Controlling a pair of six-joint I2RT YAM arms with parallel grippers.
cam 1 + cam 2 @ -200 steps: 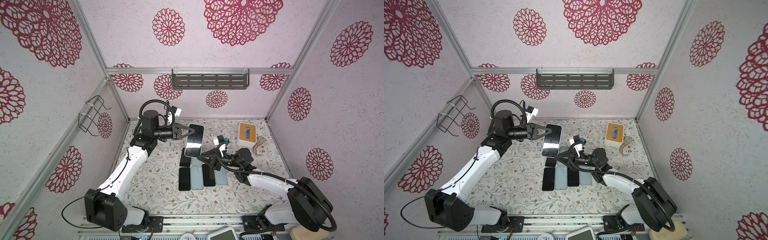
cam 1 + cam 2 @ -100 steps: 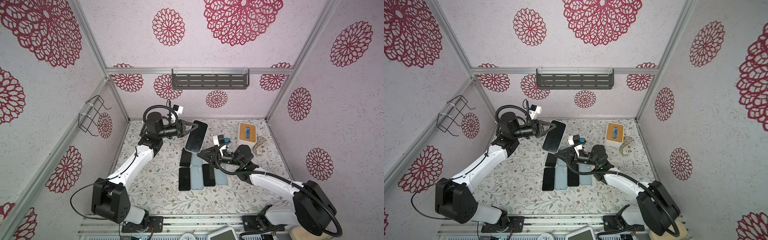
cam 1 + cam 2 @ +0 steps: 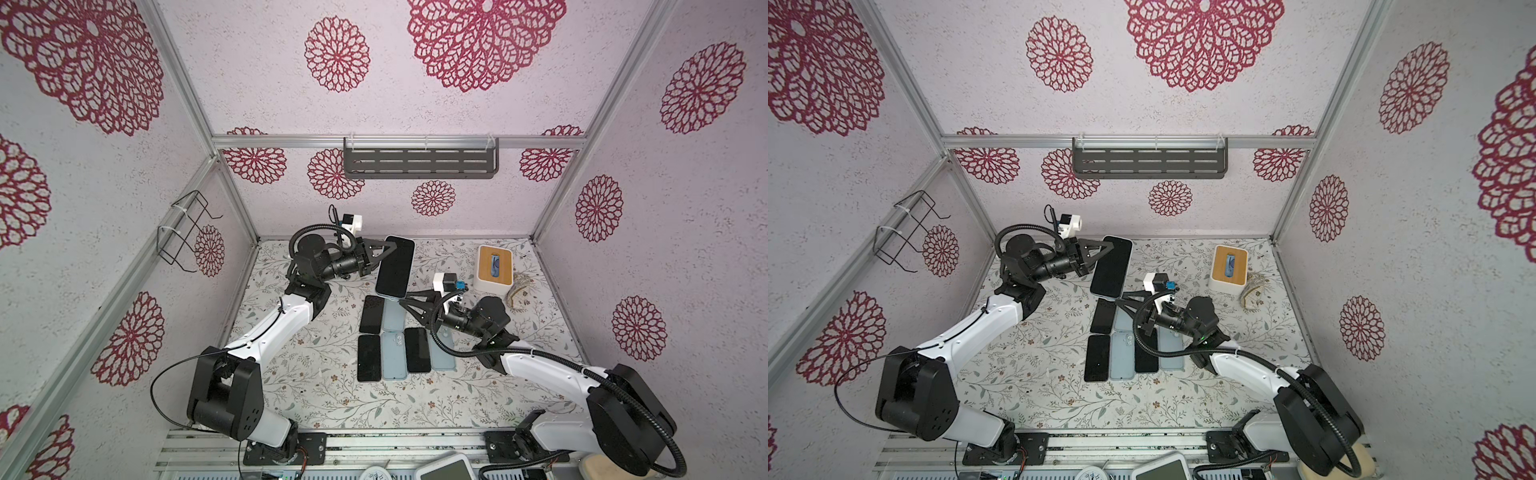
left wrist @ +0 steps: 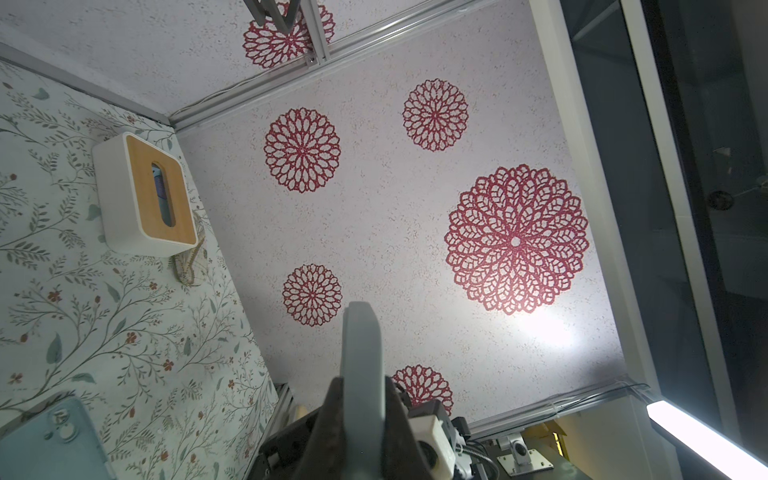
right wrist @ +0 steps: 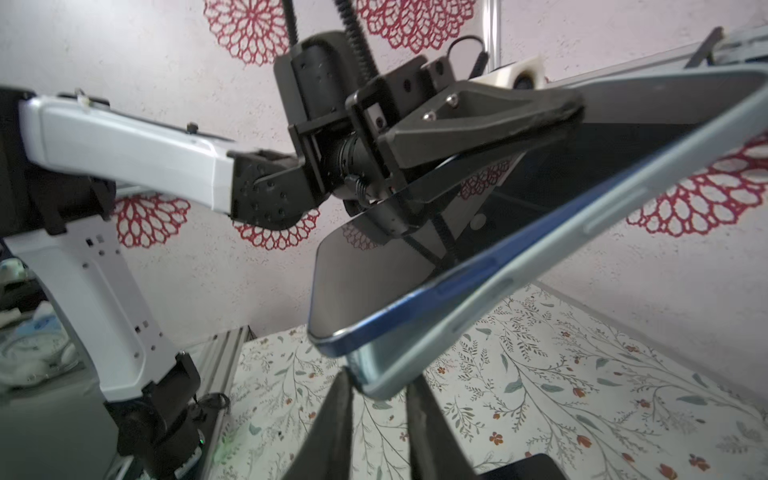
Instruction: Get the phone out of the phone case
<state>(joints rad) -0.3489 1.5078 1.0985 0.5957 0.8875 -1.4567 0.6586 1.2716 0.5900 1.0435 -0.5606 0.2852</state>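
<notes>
Grip first: left gripper [image 3: 386, 254] is clamped across screen and back of the phone [image 3: 395, 266], held tilted above the counter [image 3: 316, 374] in its phone case [image 5: 540, 291]. Glass looks slick and rigid, the case bendable; right gripper [image 3: 404, 300], jaws parted, straddles its near corner, probably the peeling point.

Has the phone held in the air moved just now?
Yes: the black phone in its pale blue case shifted slightly toward the dark grey wall shelf.

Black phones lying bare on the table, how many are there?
3. In a top view: far left phone, near left phone just in front of it, third phone between one light blue case and another. The right gripper may hide more.
</notes>
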